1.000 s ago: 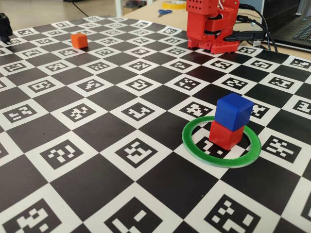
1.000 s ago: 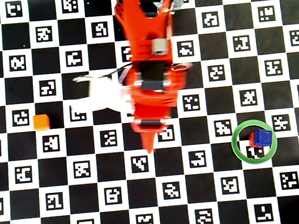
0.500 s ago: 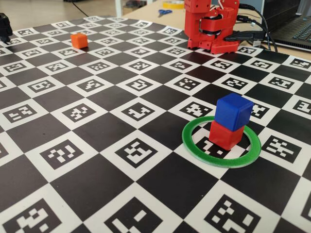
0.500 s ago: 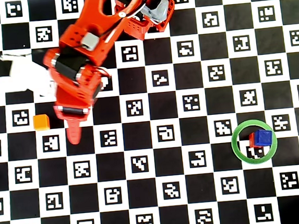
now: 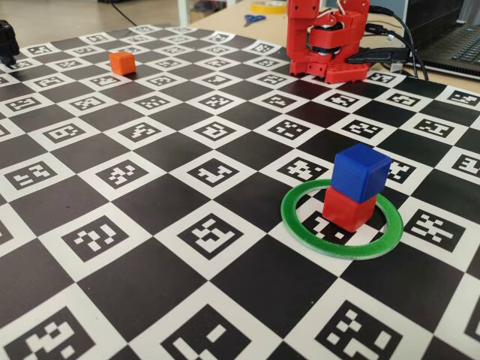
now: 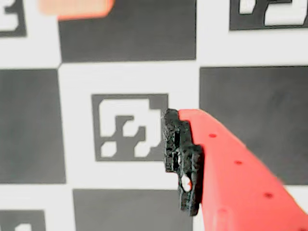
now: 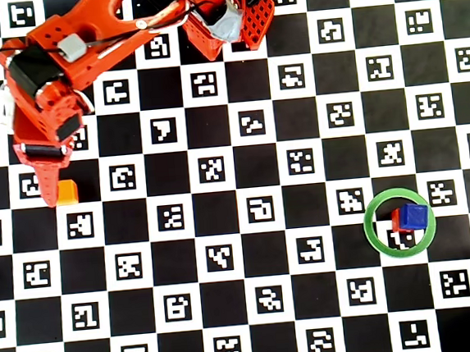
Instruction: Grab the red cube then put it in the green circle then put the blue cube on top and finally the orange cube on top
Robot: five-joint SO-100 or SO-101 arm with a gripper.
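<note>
Swinging across the board, gripper (image 7: 56, 196) is now brought beside orange cube (image 7: 66, 191); jaw state can't be told; pick pending.

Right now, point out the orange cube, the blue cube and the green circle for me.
orange cube (image 7: 68, 191): overhead view, on its top face.
blue cube (image 5: 361, 173): fixed view, on its front face, atop the red one.
green circle (image 5: 300, 223): fixed view, on the ring's near left rim.
</note>
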